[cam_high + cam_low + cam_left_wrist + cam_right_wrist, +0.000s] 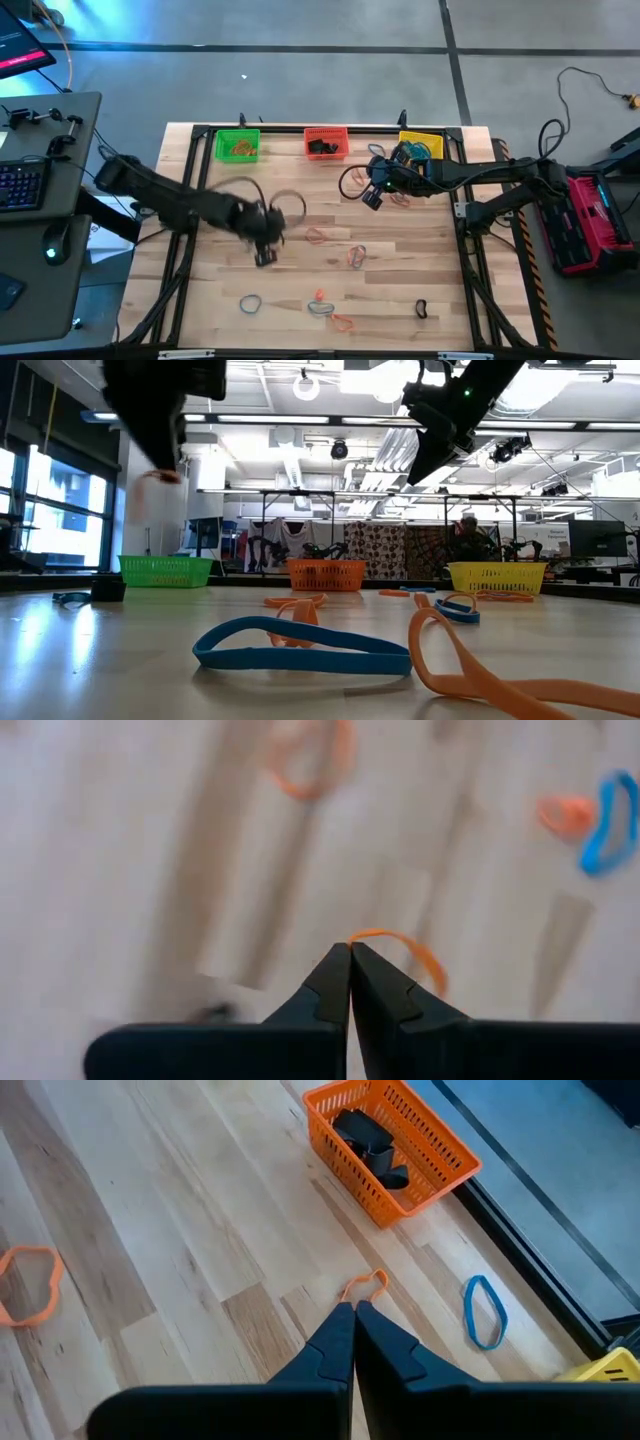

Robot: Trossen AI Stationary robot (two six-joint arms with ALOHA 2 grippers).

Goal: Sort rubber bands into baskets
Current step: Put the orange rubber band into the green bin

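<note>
above mid-table, left claw (350, 948) pinching an orange rubber band (405, 948)

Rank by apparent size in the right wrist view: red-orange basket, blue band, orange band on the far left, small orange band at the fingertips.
1. red-orange basket, clearly largest
2. orange band at the picture's left edge and blue band: look alike, not ranked
3. small orange band at the fingertips, smallest

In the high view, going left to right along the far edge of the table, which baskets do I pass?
green basket → red-orange basket → yellow basket, which the right arm partly covers.
</note>
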